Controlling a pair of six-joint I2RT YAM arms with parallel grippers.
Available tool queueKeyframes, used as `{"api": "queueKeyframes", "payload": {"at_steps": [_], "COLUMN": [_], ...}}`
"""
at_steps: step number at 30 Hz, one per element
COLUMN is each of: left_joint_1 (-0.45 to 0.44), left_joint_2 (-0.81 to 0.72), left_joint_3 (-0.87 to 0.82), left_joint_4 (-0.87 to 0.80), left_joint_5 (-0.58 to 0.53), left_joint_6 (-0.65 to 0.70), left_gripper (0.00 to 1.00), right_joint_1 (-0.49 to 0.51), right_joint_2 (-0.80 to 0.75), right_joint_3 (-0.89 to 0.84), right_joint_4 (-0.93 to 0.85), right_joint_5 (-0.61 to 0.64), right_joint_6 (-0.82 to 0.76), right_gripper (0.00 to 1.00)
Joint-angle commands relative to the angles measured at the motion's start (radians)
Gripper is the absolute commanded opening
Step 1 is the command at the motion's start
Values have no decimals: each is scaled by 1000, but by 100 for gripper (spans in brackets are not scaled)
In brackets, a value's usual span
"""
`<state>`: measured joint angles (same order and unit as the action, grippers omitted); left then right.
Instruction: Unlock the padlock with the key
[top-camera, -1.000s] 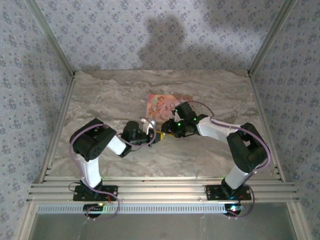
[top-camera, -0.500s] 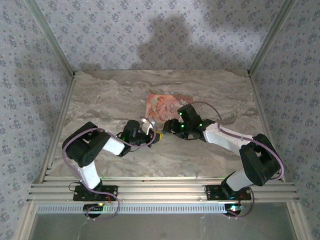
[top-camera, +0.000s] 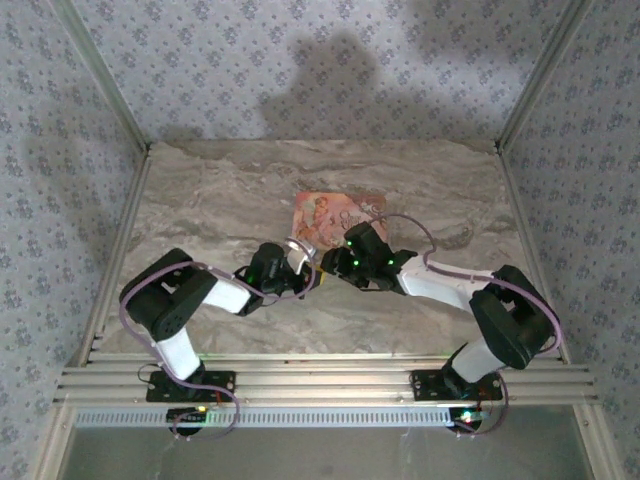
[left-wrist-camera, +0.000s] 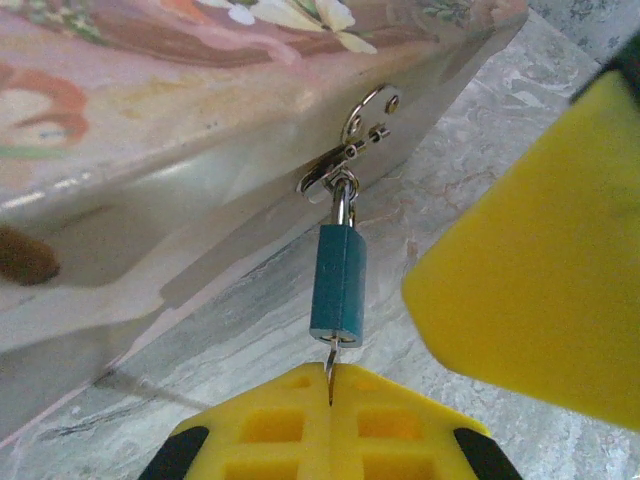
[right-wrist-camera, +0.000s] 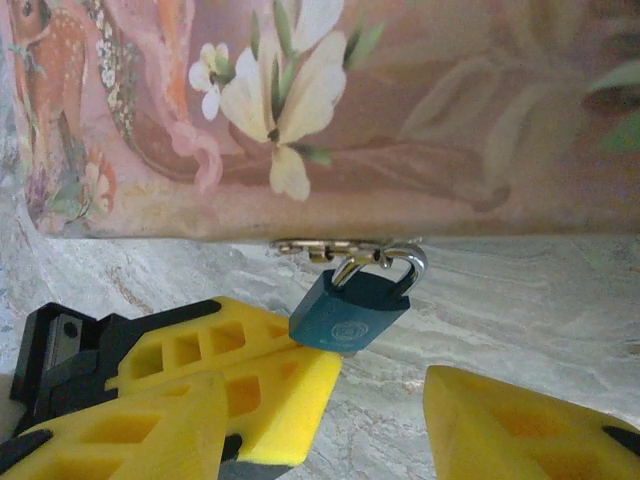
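Note:
The small blue padlock (left-wrist-camera: 338, 285) hangs by its metal shackle (right-wrist-camera: 388, 264) from the hasp (left-wrist-camera: 350, 152) on the front of the pink flowery box (top-camera: 338, 214). My left gripper (left-wrist-camera: 330, 374) is shut on a thin metal key (left-wrist-camera: 329, 360), whose tip sits at the keyhole in the padlock's underside. In the right wrist view the padlock (right-wrist-camera: 350, 311) tilts over the left gripper's yellow fingers (right-wrist-camera: 250, 365). My right gripper (right-wrist-camera: 325, 405) stands open just in front of the padlock, touching nothing. From above, both grippers (top-camera: 305, 276) (top-camera: 331, 262) meet at the box's front edge.
The box lies on a marbled tabletop (top-camera: 220, 200) inside patterned walls, with aluminium rails (top-camera: 320, 382) along the near edge. One yellow finger of the right gripper (left-wrist-camera: 540, 290) looms close to the right of the padlock.
The right wrist has edged a little left toward the padlock and its elbow has swung outward. The left arm's elbow has dropped back left. The left gripper stays at the padlock.

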<state>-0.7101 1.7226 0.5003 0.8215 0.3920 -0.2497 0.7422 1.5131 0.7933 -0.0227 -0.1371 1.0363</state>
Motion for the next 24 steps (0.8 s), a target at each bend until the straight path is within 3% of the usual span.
{"api": "queueKeyframes", "payload": {"at_steps": [1,13,24], "left_joint_1": [-18,-54,-61], "left_joint_2": [-44,-54,-50], "left_joint_3": [16,24,12], "left_joint_4": [-33,-71,-36], "left_joint_5": [-18,-66,-54], "left_joint_6": [61,115,82], "left_gripper": [0,0,0], "right_joint_1": [6,9,11], "right_joint_2": [30,97,81], "right_joint_3": [-3,26,18], "right_joint_4": [13,44,56], "right_joint_5": [33,6,78], "right_joint_6": [23,39,71], "right_gripper": [55,55,39]}}
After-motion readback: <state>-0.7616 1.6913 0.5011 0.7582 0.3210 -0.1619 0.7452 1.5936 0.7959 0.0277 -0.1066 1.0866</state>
